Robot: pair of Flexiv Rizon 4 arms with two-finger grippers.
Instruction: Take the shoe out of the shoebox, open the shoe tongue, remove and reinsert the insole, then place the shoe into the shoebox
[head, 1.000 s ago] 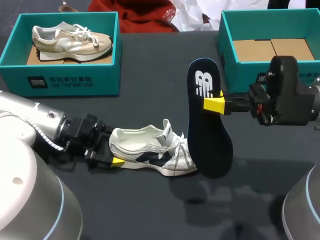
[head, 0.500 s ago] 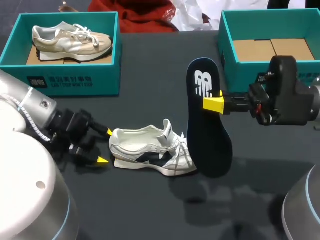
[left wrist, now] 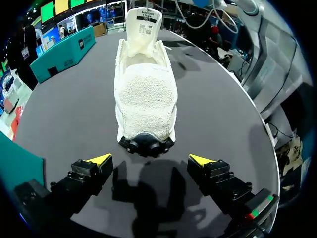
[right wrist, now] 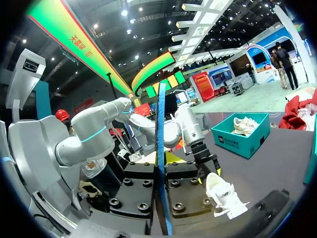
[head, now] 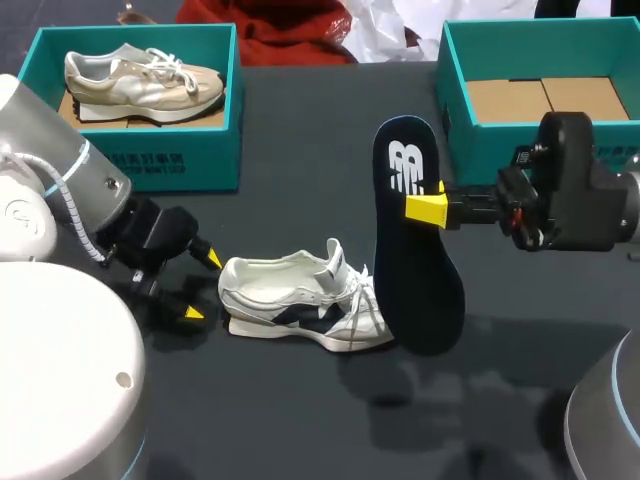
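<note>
Dark grey table (head: 300,150), logged left to right for you. Count: two teal shoeboxes, two shoes, one insole, two grippers. At the far left corner you have the left shoebox (head: 130,160), with one beige shoe (head: 140,80) resting in it on its sole, toe pointing right. Nearer the front, the left arm enters from the left. The left gripper (head: 201,286) sits low over the table with its two yellow-tipped fingers spread wide. You can check this in the left wrist view: the left gripper (left wrist: 149,159) gapes, and the heel of the white shoe (left wrist: 146,94) lies just ahead of the tips, touching neither. On the table, outside both boxes, the white shoe (head: 300,300) stands on its sole, heel to the left, toe to the right, tongue standing up. Just right of its toe is one dark navy insole (head: 415,260), held upright, narrow end up, broad end low. It hangs clear of the table. The right gripper (head: 425,207) is clamped on the insole's upper half. In the right wrist view you see the insole (right wrist: 161,148) edge-on between its fingers. At the far right is the right shoebox (head: 455,90), with brown cardboard (head: 540,100) on its floor.
</note>
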